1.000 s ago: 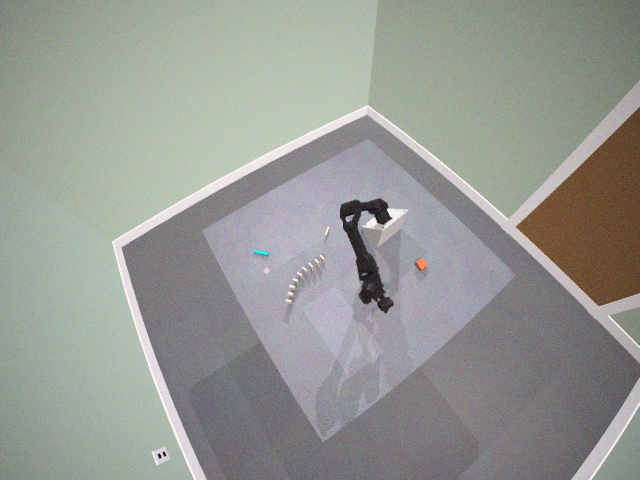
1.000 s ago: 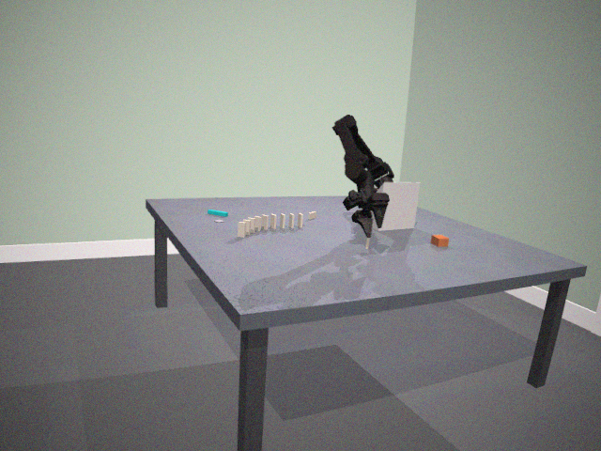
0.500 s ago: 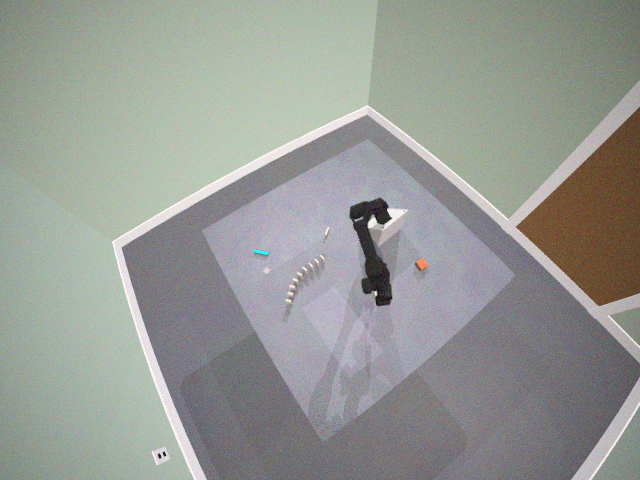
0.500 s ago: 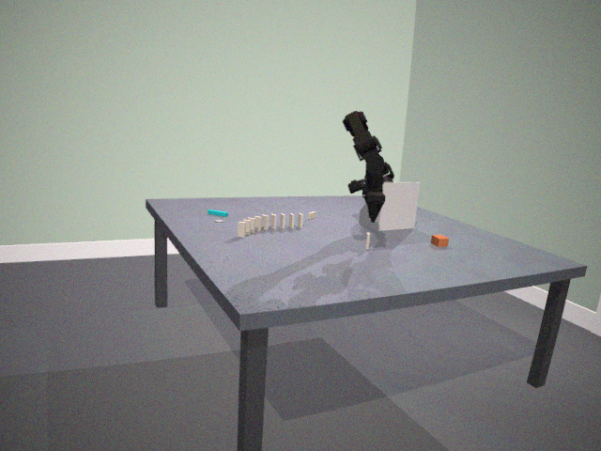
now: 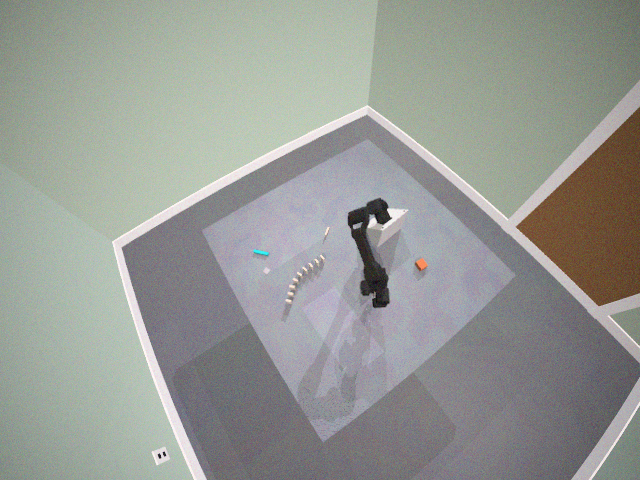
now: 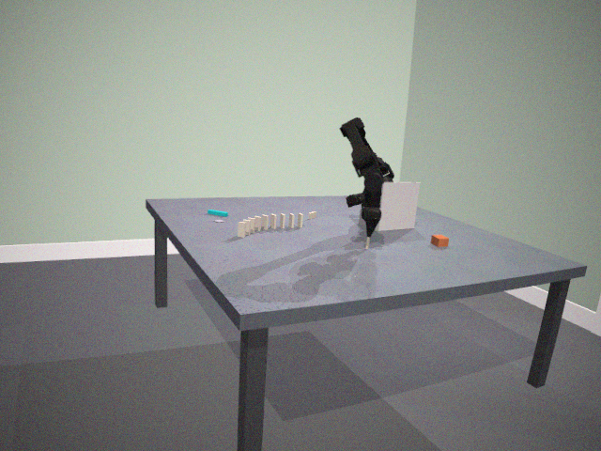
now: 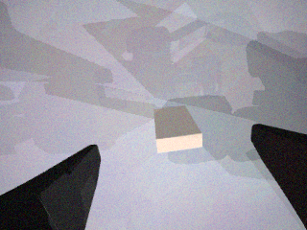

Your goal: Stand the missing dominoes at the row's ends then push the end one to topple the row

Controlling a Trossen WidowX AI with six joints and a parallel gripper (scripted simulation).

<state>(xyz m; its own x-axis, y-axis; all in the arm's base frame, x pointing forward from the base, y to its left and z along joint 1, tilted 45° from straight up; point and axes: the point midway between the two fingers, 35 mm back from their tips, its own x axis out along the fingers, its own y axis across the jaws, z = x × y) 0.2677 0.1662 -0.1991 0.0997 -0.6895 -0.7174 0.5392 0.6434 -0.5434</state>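
A curved row of several cream dominoes stands upright on the table; a middle domino [image 5: 305, 270] [image 6: 273, 221] is in line with the others. A loose domino [image 5: 326, 233] [image 6: 312, 214] lies beyond the row's far end. Another cream domino [image 6: 367, 243] [image 7: 178, 143] stands upright by itself, well to the right of the row. My gripper [image 5: 374, 296] [image 6: 369, 235] [image 7: 177, 142] is open and points down just above this lone domino. In the wrist view the domino shows between the two spread fingertips, touching neither as far as I can see.
A white upright panel [image 5: 391, 230] [image 6: 398, 206] stands beside the arm's base. An orange block [image 5: 421, 264] [image 6: 439, 241] is to the right. A cyan bar [image 5: 261, 252] [image 6: 218, 212] and a small pale flat square [image 5: 266, 270] [image 6: 219, 221] lie left of the row.
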